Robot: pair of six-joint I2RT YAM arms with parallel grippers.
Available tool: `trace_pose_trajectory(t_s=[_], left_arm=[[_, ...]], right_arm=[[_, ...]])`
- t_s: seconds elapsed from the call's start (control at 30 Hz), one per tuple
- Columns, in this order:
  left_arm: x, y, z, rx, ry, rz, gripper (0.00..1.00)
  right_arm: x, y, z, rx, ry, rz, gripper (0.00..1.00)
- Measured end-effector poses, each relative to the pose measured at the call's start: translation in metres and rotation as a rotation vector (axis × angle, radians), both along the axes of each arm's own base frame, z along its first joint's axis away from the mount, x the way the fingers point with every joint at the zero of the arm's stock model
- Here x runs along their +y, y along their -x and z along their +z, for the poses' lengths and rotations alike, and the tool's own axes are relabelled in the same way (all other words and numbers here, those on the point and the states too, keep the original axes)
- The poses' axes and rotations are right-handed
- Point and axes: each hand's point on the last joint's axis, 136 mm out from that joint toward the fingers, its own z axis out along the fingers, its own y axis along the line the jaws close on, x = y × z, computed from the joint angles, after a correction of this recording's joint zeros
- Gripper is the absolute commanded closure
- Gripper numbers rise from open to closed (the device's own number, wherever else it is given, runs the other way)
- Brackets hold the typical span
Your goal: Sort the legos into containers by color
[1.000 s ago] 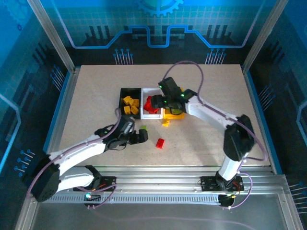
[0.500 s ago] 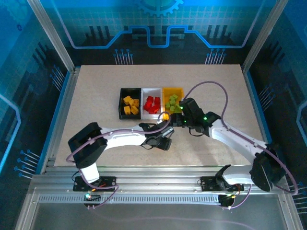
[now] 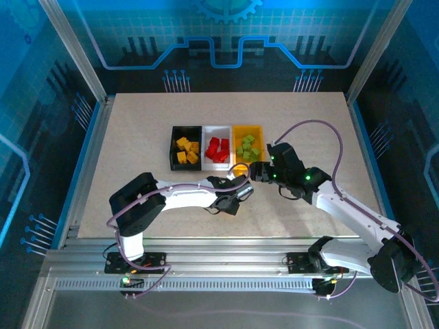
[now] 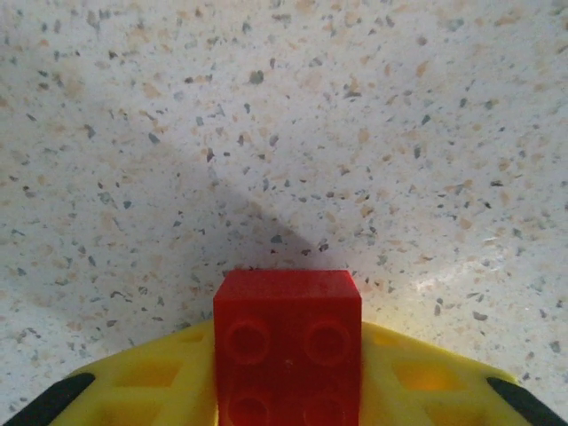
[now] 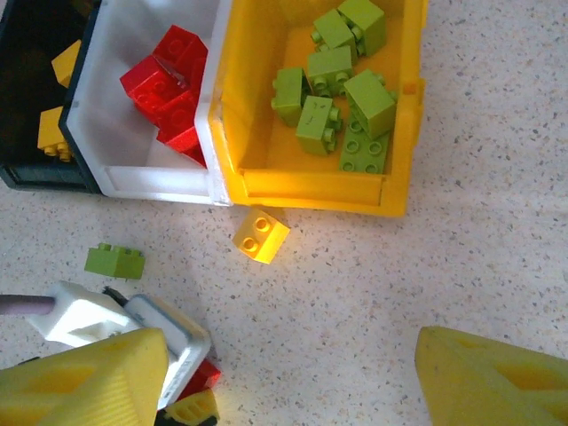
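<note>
My left gripper (image 4: pixel 287 373) is shut on a red lego (image 4: pixel 287 328), which sits between its yellow fingers (image 4: pixel 151 382) just over the speckled table. In the top view the left gripper (image 3: pixel 240 194) is in front of the containers. My right gripper (image 5: pixel 288 382) hangs open beside it with nothing between its jaws. Below it a yellow lego (image 5: pixel 261 235) lies against the yellow bin (image 5: pixel 311 191), and a green lego (image 5: pixel 115 260) lies in front of the white bin (image 5: pixel 151 182). The black bin (image 3: pixel 185 147) holds yellow legos, the white bin (image 3: pixel 218 130) red ones, the yellow bin (image 3: pixel 257 130) green ones.
The three bins stand side by side in a row at mid-table. The two grippers are close together in front of them, with the right gripper (image 3: pixel 257 171) nearest the yellow bin. Bare table (image 3: pixel 137 130) lies left, right and behind the bins.
My left arm has swung right across the table and its jaws have closed on the red lego. My right arm has drawn back from over the bins toward the near right.
</note>
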Motion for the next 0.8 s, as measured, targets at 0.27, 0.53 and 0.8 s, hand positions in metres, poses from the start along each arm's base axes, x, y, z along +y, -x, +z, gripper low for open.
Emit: trace_pose_trajectory(t_s=[0.27,0.53,0.8], left_arm=[[0.032,-0.057,0.082,-0.107,0.255,0.180,0.67],[0.066,-0.161,0.146,-0.270,0.369,0.374,0.67],[0.068,-0.226,0.138,-0.304,0.329,0.444,0.62]], right_arm=[[-0.005,0.002,0.001,-0.003,-0.013,-0.021,0.24],[-0.006,0.003,-0.004,0.010,-0.018,-0.032,0.24],[-0.005,0.004,-0.005,0.019,-0.028,-0.029,0.24]])
